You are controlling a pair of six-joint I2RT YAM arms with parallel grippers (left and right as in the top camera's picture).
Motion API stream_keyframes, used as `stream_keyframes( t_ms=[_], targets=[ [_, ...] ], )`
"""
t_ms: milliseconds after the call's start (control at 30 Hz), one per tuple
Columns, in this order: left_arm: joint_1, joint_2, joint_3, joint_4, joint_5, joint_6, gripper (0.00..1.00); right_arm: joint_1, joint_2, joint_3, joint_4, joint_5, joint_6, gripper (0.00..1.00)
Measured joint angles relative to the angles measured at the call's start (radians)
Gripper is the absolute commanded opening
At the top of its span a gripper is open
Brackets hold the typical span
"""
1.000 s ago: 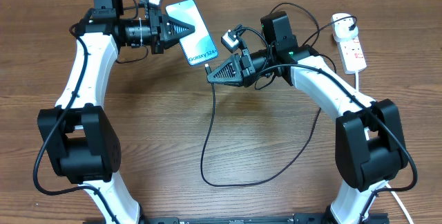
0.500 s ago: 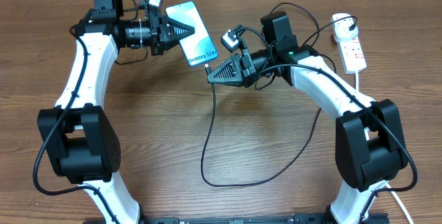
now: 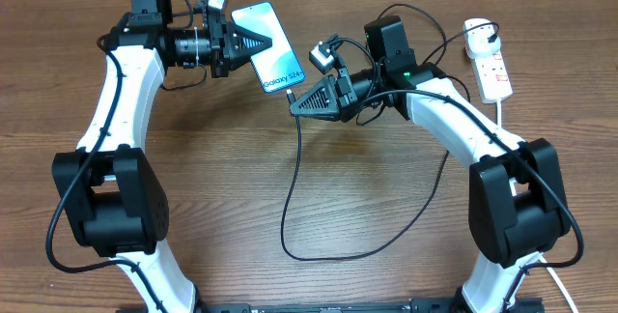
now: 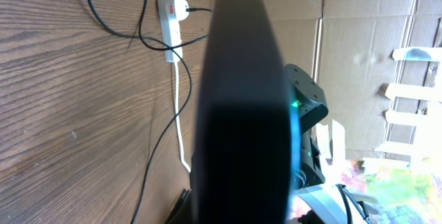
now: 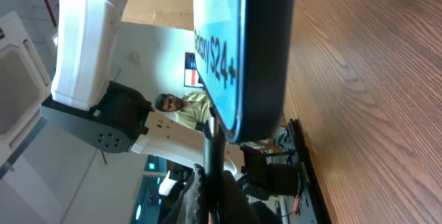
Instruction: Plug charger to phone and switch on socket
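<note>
The phone (image 3: 272,54), its teal screen reading "Galaxy S24+", is held tilted above the table, and my left gripper (image 3: 257,44) is shut on its upper left part. In the left wrist view its dark back (image 4: 242,113) blocks the middle of the picture. My right gripper (image 3: 294,102) is shut on the charger (image 3: 298,149) just behind its plug tip. In the right wrist view the black plug (image 5: 212,148) rises from my right gripper (image 5: 214,196) to the bottom edge of the phone (image 5: 238,44); whether it is seated I cannot tell. The socket (image 3: 492,67) lies at the far right.
The black charger cable loops over the table's centre (image 3: 319,253) and runs up to a white adapter (image 3: 477,31) on the power strip. A thick white cord (image 3: 502,110) leads from the strip toward the front. Cardboard (image 4: 366,58) lines the back edge.
</note>
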Motion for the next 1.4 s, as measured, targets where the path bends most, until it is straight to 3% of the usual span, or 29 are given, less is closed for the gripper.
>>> stream_keyframes(
  t_ms=[1400],
  targets=[
    [-0.019,0.0,0.0,-0.001,0.0,0.0,0.04,0.001,0.0,0.0,0.008,0.006,0.005,0.04]
  ],
)
